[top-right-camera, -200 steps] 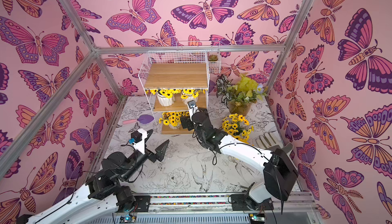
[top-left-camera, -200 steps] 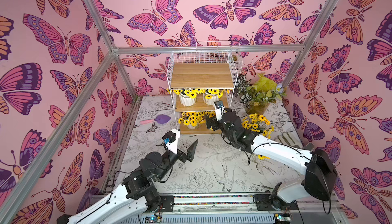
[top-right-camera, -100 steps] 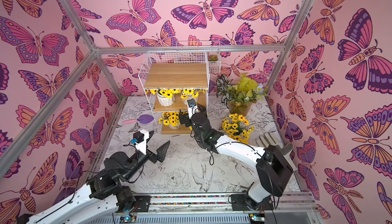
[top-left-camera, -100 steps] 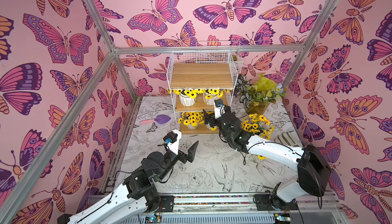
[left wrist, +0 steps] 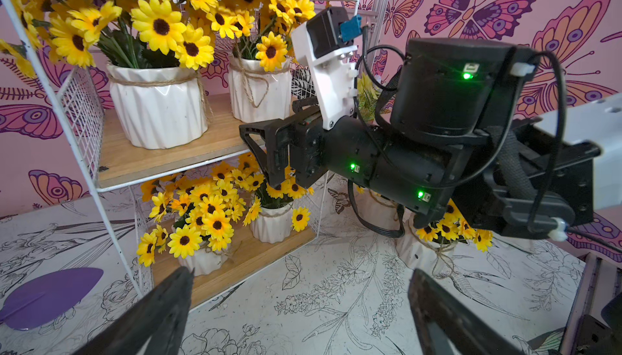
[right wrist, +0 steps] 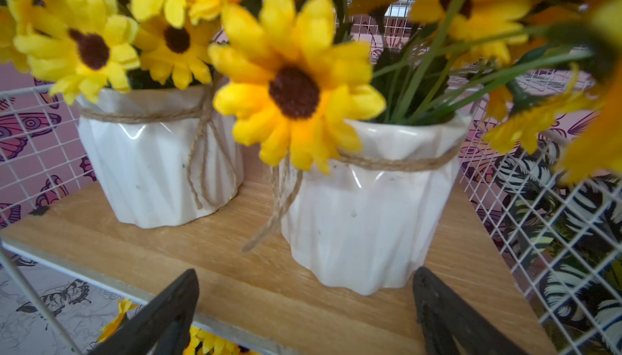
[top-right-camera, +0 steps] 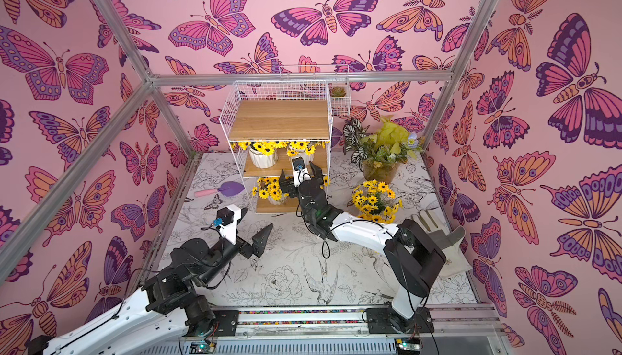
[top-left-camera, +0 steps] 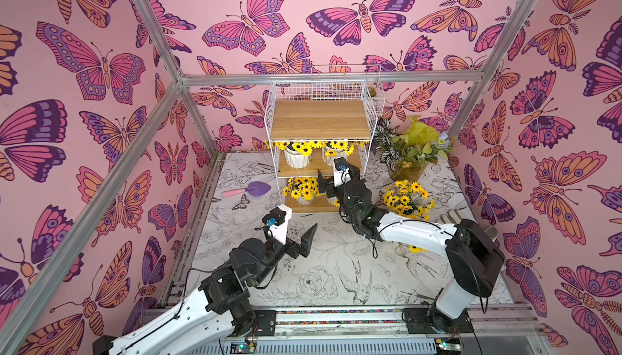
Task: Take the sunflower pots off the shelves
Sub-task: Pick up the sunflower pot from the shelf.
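Observation:
The shelves (top-left-camera: 319,119) stand at the back of the table. Two sunflower pots (top-left-camera: 296,159) (top-left-camera: 328,158) stand on the middle board and two more (top-left-camera: 301,190) on the bottom board. More sunflower pots (top-left-camera: 407,198) stand on the table to the right. My right gripper (top-left-camera: 336,175) is open at the front edge of the middle board. In the right wrist view its fingertips (right wrist: 192,279) stand just short of the right-hand pot (right wrist: 363,208), beside the left-hand pot (right wrist: 158,168). My left gripper (top-left-camera: 296,232) (left wrist: 301,279) hangs open and empty over the table before the shelves.
An amber pot of leafy plants (top-left-camera: 409,154) stands right of the shelves. A purple trowel (top-left-camera: 249,190) lies to their left. Gloves (top-left-camera: 454,217) lie by the right wall. A small wire basket with a succulent (top-right-camera: 338,92) hangs on the rack's side.
My right gripper has shifted a little left and closer to the middle shelf's front, still open. The left arm has hardly moved.

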`<state>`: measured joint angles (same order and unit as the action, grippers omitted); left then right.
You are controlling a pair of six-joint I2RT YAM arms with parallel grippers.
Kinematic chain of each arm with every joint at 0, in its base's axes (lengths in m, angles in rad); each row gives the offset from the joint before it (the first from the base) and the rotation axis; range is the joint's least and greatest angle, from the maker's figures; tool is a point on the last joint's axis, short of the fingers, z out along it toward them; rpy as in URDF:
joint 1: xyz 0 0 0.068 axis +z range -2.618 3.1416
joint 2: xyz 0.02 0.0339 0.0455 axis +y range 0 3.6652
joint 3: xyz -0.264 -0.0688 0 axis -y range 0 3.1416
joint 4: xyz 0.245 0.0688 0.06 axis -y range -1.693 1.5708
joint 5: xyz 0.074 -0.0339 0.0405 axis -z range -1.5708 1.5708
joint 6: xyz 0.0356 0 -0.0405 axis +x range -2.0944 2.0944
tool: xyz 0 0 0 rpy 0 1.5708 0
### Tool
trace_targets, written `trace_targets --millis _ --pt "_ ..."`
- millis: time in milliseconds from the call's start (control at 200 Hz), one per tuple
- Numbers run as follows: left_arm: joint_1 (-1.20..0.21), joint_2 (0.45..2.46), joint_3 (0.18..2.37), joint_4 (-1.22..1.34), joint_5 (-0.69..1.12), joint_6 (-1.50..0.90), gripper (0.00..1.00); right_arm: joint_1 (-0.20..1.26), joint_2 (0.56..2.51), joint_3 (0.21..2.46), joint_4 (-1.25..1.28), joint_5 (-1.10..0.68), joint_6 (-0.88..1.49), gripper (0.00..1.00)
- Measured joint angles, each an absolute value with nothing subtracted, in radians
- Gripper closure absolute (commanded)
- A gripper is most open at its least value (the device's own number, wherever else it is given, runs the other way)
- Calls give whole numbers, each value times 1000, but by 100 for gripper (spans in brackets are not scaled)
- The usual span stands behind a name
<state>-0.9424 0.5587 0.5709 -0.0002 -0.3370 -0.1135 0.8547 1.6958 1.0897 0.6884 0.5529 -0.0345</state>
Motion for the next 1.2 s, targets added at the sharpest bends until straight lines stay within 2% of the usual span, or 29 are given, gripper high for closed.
trace_targets --millis 1202 --pt "-941 612 571 29 -330 -105 0 821 1829 1193 873 636 -102 1"
